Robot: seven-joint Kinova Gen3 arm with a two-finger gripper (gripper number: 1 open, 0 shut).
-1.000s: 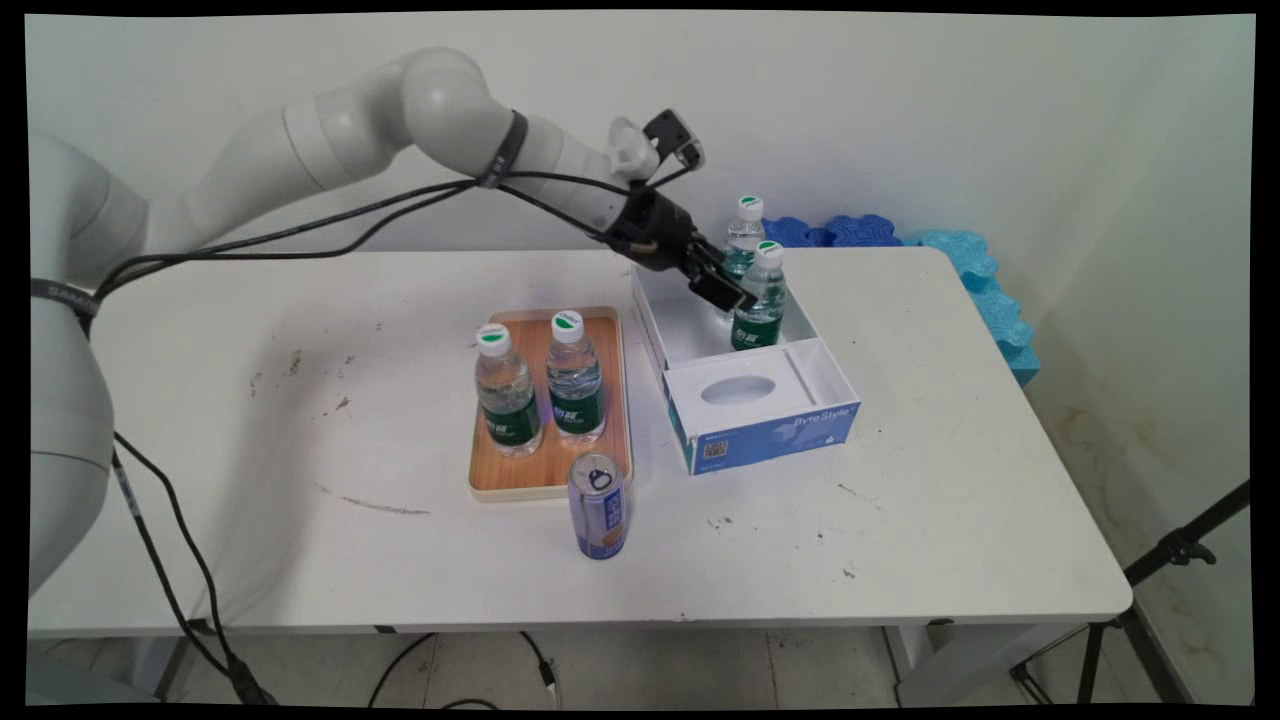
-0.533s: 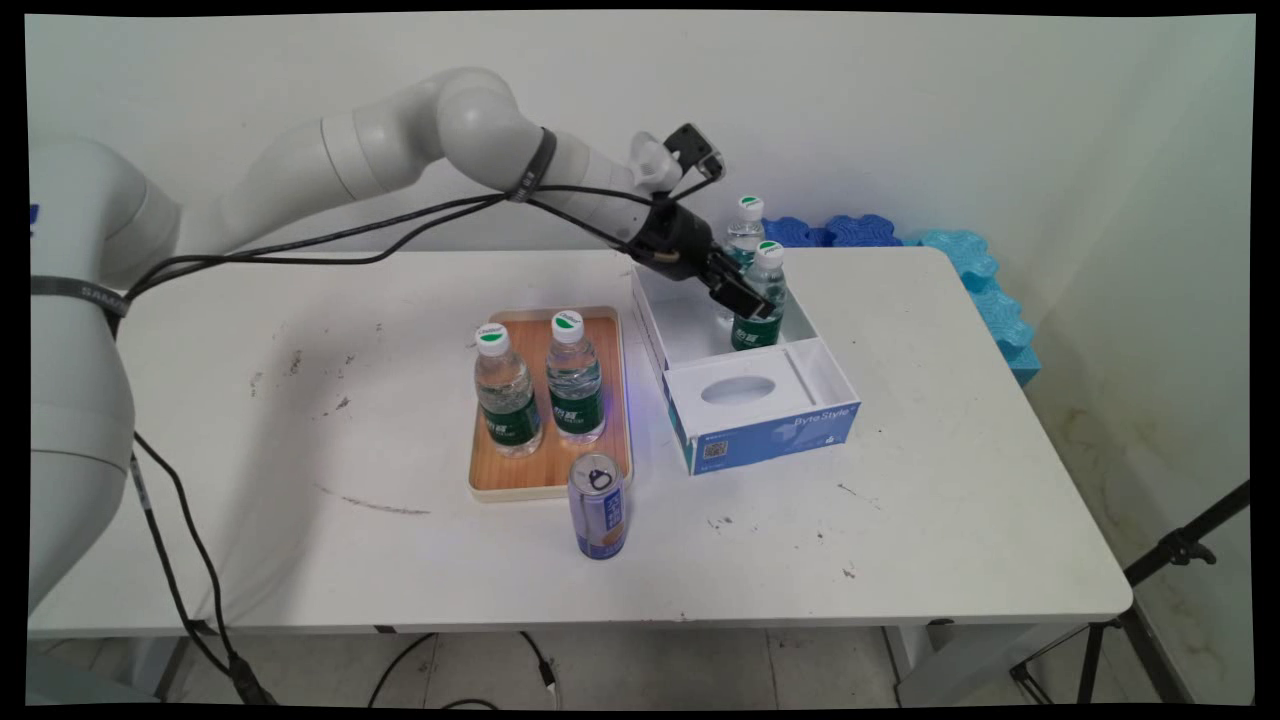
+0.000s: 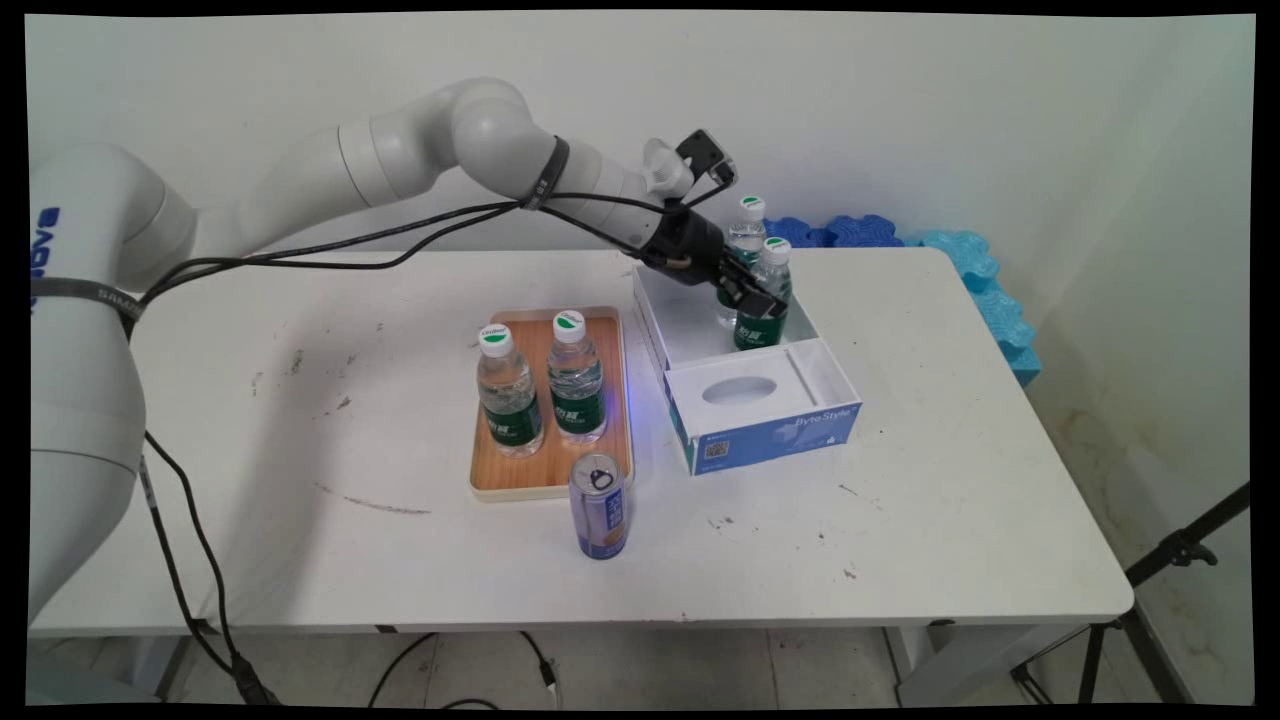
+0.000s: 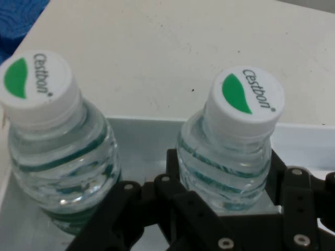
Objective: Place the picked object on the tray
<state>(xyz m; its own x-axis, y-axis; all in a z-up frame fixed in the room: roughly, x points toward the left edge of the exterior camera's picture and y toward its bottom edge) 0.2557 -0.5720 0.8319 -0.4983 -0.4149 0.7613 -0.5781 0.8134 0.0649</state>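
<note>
My gripper [image 3: 758, 300] reaches into the open white box [image 3: 835, 375] from the left and stands open around the nearer of two water bottles [image 3: 764, 330]. In the hand view this bottle [image 4: 230, 146], clear with a white and green cap, sits upright between the two fingers [image 4: 174, 162], which lie close along its sides. The second bottle [image 3: 745, 228] stands just behind it in the box; in the hand view this second bottle [image 4: 52, 146] lies to the left, outside the fingers.
A wooden tray [image 3: 545, 475] left of the box carries two more water bottles [image 3: 510, 395] [image 3: 576, 385]. A purple can [image 3: 598, 510] stands in front of the tray. Blue foam pieces [image 3: 965, 265] lie at the table's far right corner.
The gripper has moved right and slightly down into the box, bringing its fingers around the nearer bottle. Both bottles have stayed in place.
</note>
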